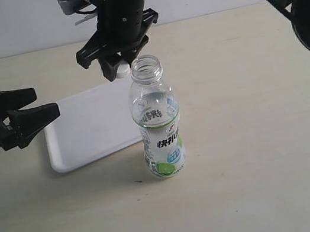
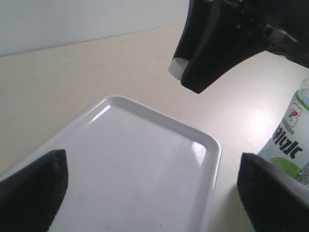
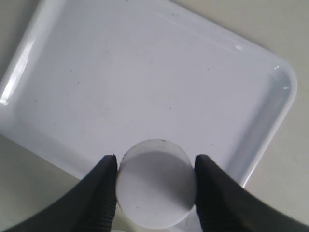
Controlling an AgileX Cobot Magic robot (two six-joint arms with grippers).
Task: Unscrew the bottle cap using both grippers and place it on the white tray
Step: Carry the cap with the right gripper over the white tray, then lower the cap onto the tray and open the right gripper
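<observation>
Cap is off the bottle and pinched across its ribbed sides by the right claw, flat top facing up toward the wrist camera. It hangs in the air just beside the open bottle mouth, on the tray side. In the right wrist view the cap sits about over the rim of the white tray, not over its middle, so I'd judge unscrewing is done and the carry-over to the tray is the step in hand. Holding the cap by its sides probably lets it drop flat once the fingers part. The bottle stands upright on the tabletop, close by the tray's corner, neck open, nothing gripping it. It looks steady enough alone, which is likely why the left claw is off it. That claw is spread wide and empty at the far side of the tray from the bottle, well apart from it, with both fingers framing the tray in its own camera. Left arm pose: low and roughly level, fingers pointing across toward the bottle, out from under the right arm. Right arm pose: comes down steeply from above with the claw pointing straight down and its camera looking down on the tray. Next move probably needs a short shift further over the tray and a lowering before release, or the light cap could bounce or roll off the low rim
</observation>
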